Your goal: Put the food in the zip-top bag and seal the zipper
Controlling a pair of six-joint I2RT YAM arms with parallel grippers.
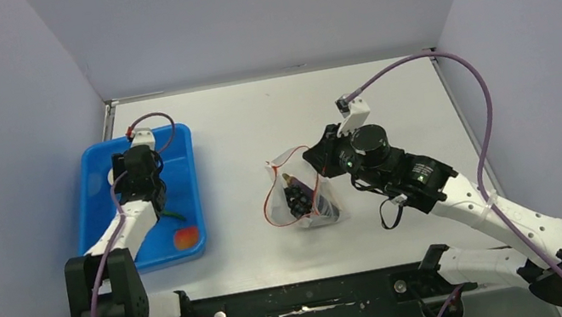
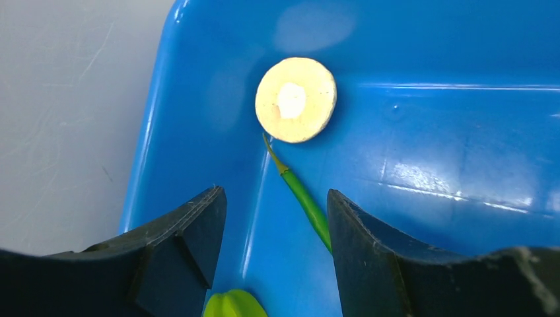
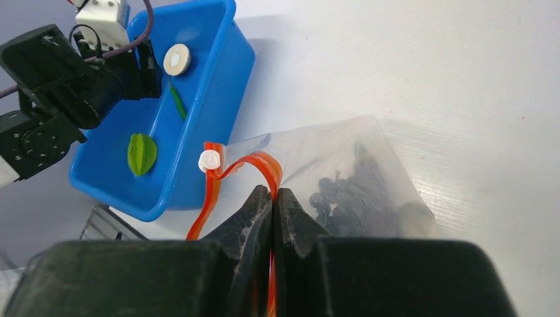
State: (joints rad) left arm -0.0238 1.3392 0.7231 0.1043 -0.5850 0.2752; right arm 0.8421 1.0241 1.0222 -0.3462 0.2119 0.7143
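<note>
Zip-top bag [image 3: 333, 146] mid tabletop [image 1: 253, 116], grape bunch [image 3: 350, 193] inside. Right pincer [image 3: 272, 193] clamped on zipper [image 3: 265, 166], propping mouth up. Left pincer [image 2: 274, 195] gaping, empty, over blue tray [image 2: 462, 139], straddling green pod [image 2: 305, 201]; pale disc [image 2: 296, 99] just beyond. Pod off-centre, close to one jaw: re-centre, drop low, pinch across thin body. Likely slippery.

Bright, even light fell from above. White glare streaked the floor of the tray [image 2: 462, 132], with a soft pale patch by its far wall. Right of the tray the counter [image 1: 238, 131] looked washed out; shadows there were faint and soft-edged. The jaws nearest each wrist lens were dark and slightly blurred.
</note>
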